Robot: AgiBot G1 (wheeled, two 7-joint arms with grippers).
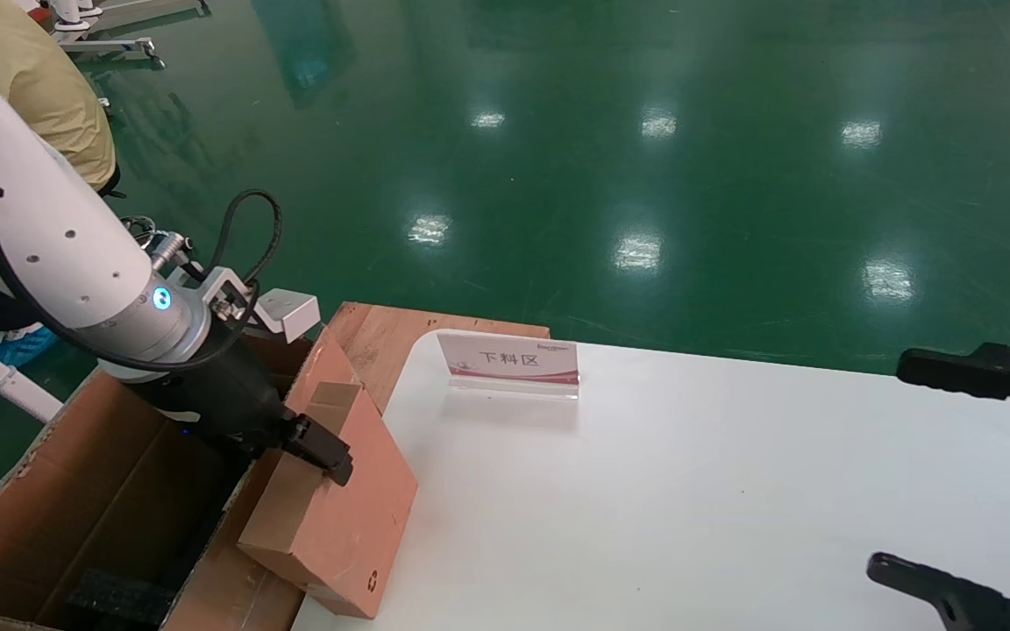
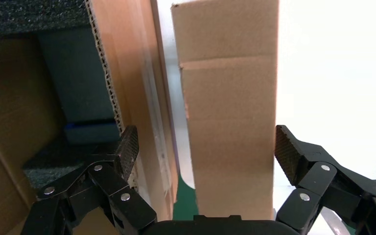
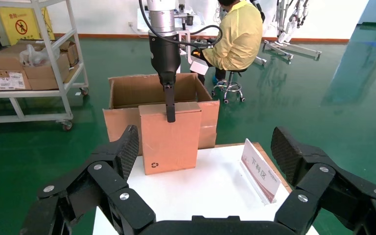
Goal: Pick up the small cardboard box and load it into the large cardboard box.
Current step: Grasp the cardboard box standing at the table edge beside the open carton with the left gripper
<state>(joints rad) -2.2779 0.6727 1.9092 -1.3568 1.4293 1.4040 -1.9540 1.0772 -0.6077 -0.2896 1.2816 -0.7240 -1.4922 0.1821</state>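
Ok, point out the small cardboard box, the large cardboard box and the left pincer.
small cardboard box (image 1: 338, 517): head view, broad side face.
large cardboard box (image 1: 93, 491): head view, inner wall.
left pincer (image 2: 203, 156): left wrist view, midway between fingertips.

small cardboard box (image 1: 338, 499): reddish-brown | large cardboard box (image 1: 75, 491): brown | table (image 1: 689, 491): white

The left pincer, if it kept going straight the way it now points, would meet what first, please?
Most likely the small cardboard box: the left pincer points down with the box's top edge between its open fingers, seemingly not yet clamped. One finger hangs near the large cardboard box flap.
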